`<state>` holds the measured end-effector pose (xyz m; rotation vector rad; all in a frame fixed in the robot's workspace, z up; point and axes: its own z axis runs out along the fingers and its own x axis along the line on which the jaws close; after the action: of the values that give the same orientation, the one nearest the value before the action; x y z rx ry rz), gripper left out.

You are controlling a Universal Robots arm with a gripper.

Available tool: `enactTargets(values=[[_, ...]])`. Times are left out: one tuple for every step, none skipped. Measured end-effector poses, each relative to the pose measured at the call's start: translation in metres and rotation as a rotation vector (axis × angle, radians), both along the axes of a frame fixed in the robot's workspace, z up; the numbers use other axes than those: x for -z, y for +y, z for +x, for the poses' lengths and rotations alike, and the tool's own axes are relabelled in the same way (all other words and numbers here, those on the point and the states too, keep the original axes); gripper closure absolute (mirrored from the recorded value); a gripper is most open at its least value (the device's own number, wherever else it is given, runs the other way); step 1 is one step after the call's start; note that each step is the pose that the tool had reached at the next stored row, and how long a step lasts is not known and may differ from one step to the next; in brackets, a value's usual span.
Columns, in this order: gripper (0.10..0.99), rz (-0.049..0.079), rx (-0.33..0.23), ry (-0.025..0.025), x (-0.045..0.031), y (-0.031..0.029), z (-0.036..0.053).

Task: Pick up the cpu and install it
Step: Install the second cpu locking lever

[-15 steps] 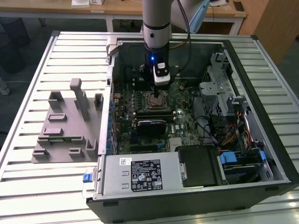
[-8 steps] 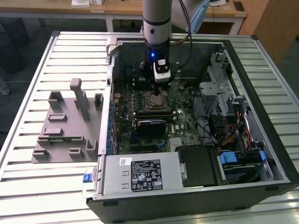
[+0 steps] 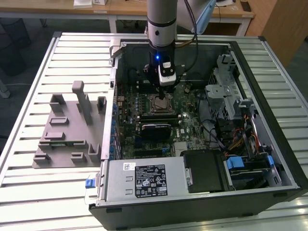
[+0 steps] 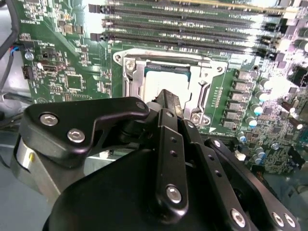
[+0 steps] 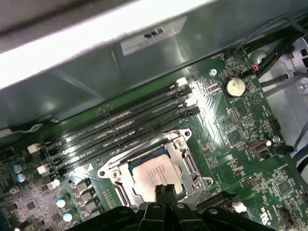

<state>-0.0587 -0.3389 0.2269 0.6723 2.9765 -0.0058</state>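
Observation:
The cpu [image 5: 153,174] is a silvery-grey square lying flat inside the metal socket frame [image 5: 186,161] on the green motherboard; the second wrist view shows the same cpu [image 4: 166,80] in that frame. My gripper [image 5: 165,190] hangs straight over the cpu's edge, with its two black fingers pressed together and nothing between them. Whether the tips touch the chip, I cannot tell. In the exterior view the gripper [image 3: 162,98] reaches down into the open computer case, right above the socket [image 3: 162,107].
Memory slots [image 5: 120,127] run beside the socket. A black card [image 3: 156,130] sits just nearer than it, then a power supply [image 3: 144,180]. Drive cage and cables [image 3: 231,110] fill the exterior view's right. A grey fixture [image 3: 67,130] stands on the slatted table.

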Motion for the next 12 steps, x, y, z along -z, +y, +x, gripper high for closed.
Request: enactTargets(values=[[0.98, -0.001, 0.0, -0.0001, 0.0, -0.0012, 0.0002], [0.98, -0.002, 0.0, -0.0001, 0.0, -0.0025, 0.0003], [0.98, -0.003, 0.0, 0.0, 0.0, -0.0039, 0.0005], [0.98, -0.003, 0.0, 0.0, 0.0, -0.0054, 0.0007], [0.98, -0.004, 0.0, -0.0001, 0.0, -0.0072, 0.0011], [0.98, -0.004, 0.0, 0.0, 0.0, -0.0091, 0.0014], [0.98, -0.004, 0.0, 0.0, 0.0, -0.0111, 0.0017], [0.98, -0.004, 0.0, -0.0001, 0.0, -0.0131, 0.002], [0.98, -0.005, 0.0, 0.0, 0.0, -0.0148, 0.0023], [0.98, -0.005, 0.0, 0.0, 0.0, -0.0163, 0.0027], [0.98, -0.006, 0.0, -0.0001, 0.0, -0.0172, 0.0029], [0.98, -0.006, 0.0, -0.0001, 0.0, -0.0179, 0.003]])
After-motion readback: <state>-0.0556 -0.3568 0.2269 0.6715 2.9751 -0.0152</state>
